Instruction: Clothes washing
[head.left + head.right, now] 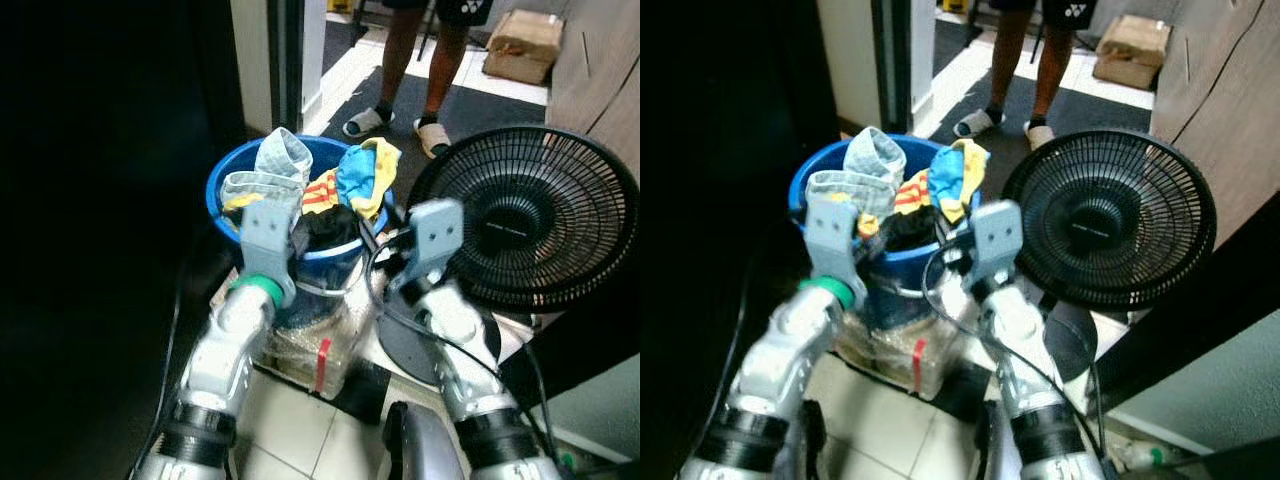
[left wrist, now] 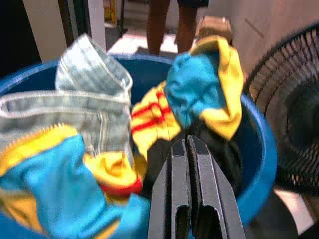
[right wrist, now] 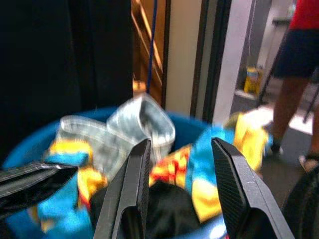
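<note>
Blue plastic bucket (image 1: 225, 180) on the floor directly ahead, between a dark doorway edge and a black pedestal fan (image 1: 530, 215) on the right side. Heaped above the rim with laundry: pale grey-green striped garment (image 1: 272, 165) at the left and back, yellow-and-turquoise garment (image 1: 365, 172) draped over the far right rim, red-and-yellow striped cloth (image 1: 320, 190) in the middle, black fabric (image 1: 325, 228) at the near edge.

Left gripper (image 2: 189, 149) at the near rim, fingers pressed together with no gap, tips over the black fabric and just below the turquoise fold; nothing held between them.

Right gripper (image 3: 179, 164) just beside it at the near right rim, fingers spread apart, black fabric and striped cloth visible through the gap, nothing gripped. Left gripper's dark fingers visible at the edge of the right wrist view.

Clear plastic-wrapped bundle (image 1: 310, 345) with a red strip under or against the bucket's base; cannot tell which.

Person's legs (image 1: 420, 60) in sandals standing beyond the bucket on a dark mat. Cardboard box (image 1: 522, 42) on the floor further back
</note>
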Motion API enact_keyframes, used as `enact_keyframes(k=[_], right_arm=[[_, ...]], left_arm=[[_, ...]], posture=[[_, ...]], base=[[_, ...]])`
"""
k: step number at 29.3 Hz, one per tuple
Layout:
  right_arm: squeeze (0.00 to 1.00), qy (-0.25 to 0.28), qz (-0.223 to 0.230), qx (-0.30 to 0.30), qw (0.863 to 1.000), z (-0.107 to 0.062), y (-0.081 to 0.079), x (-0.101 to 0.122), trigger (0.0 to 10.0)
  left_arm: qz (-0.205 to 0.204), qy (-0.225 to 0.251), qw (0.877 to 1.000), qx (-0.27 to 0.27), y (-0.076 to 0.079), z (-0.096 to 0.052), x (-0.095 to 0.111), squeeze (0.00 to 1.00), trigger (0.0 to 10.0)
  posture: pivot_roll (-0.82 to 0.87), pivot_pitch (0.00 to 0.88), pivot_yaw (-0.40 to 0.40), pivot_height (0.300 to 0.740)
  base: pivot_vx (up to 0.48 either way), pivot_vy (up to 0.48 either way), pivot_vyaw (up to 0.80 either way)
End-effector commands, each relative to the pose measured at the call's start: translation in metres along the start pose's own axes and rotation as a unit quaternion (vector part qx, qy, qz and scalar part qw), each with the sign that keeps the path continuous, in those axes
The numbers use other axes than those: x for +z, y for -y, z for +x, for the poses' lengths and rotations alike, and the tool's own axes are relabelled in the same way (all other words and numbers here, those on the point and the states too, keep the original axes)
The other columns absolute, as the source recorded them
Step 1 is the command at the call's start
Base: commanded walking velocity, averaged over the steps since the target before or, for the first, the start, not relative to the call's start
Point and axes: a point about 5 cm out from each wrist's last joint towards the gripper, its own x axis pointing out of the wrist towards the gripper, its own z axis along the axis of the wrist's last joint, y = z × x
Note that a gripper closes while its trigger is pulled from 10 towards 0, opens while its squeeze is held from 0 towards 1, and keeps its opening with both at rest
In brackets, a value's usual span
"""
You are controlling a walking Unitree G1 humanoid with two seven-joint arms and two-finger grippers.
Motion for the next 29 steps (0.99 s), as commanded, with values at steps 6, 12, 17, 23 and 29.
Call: enact_keyframes(k=[6,12,17,23,29], right_arm=[[0.0,0.0,0.002,0.098,0.995,-0.009,0.006,0.02,10.0],[0.0,-0.062,0.0,0.232,0.971,-0.026,-0.009,0.008,10.0],[0.0,-0.094,0.032,0.314,0.944,-0.037,-0.016,0.006,10.0],[0.0,-0.06,-0.001,0.157,0.986,-0.003,0.014,0.011,10.0],[0.0,-0.04,-0.069,-0.019,0.997,0.025,0.031,0.009,10.0]], left_arm=[[0.021,-0.001,1.0,-0.017,0.009,-0.002,0.001,0.0,10.0],[0.025,-0.006,1.0,-0.015,0.009,0.0,0.003,0.0,10.0],[0.021,0.002,1.0,-0.017,0.011,0.007,0.014,0.0,10.0],[0.022,0.015,0.999,-0.023,0.018,0.014,0.023,0.0,10.0],[0.046,0.009,0.999,-0.025,0.017,0.014,0.017,0.0,10.0]], posture=[[0.11,0.122,0.008,0.491],[0.1,0.176,0.025,0.491],[0.09,0.197,0.027,0.491],[0.08,0.191,0.031,0.491],[0.08,0.184,0.037,0.491]], base=[[0.0,0.0,0.0],[0.0,0.0,0.0],[0.0,0.0,0.0],[0.0,0.0,0.0],[0.0,0.0,0.0]])
